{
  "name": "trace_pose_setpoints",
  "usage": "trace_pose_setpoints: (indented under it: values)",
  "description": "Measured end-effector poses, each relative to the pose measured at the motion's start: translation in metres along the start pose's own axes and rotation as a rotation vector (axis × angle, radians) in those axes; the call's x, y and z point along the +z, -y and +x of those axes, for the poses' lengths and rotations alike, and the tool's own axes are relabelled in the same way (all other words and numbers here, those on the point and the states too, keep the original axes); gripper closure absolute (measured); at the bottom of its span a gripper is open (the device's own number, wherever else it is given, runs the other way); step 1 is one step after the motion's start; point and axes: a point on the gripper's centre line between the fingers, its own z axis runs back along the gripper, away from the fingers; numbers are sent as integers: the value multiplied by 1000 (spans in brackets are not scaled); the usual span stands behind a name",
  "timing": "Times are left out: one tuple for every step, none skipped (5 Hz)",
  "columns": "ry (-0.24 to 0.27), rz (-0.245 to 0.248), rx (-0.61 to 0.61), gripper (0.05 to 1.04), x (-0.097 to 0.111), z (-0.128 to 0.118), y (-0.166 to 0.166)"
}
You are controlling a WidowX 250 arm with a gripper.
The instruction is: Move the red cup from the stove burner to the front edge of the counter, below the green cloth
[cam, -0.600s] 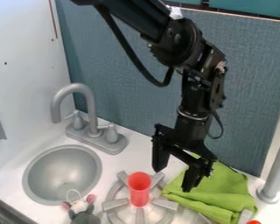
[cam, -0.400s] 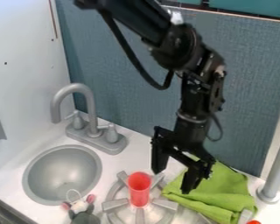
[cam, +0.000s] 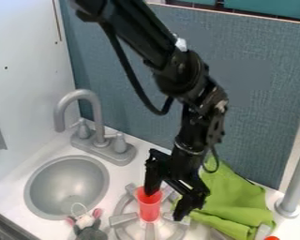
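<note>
The black gripper (cam: 166, 205) hung just below and right of the middle of the frame, its jaws spread well apart with a wide gap between them. The jaw nearer the left of the frame came down over the mouth of a red cup (cam: 150, 209), its tip overlapping the rim; whether it touched the cup could not be told. The other jaw was lower and farther right, beside the cup. Nothing was pinched between them. The cup stood upright in the middle of a grey stove burner (cam: 122, 219), at the bottom centre of the frame. Just right of the jaws, a rumpled green cloth (cam: 234, 197) lay on the white desk (cam: 8, 199). Left of the burner, a plush mouse (cam: 88, 230) with pink ears sat at the bottom edge, near the round grey sink (cam: 66, 187) at the lower left. A grey faucet (cam: 97, 112) with two handles rose behind the sink. A grey post (cam: 297, 176) stood at the right edge, and a blue-grey panel (cam: 259, 89) backed the scene. The arm (cam: 171, 65) slanted down from the top edge, left of centre.
</note>
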Motion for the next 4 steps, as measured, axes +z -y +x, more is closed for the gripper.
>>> trace_pose_setpoints:
  values:
    - [37,-25,15,83,-5,6,-13]
    - [43,-70,38,83,-13,8,-28]
    - [37,-77,15,83,-22,9,-35]
    - [15,-84,11,83,-32,12,-38]
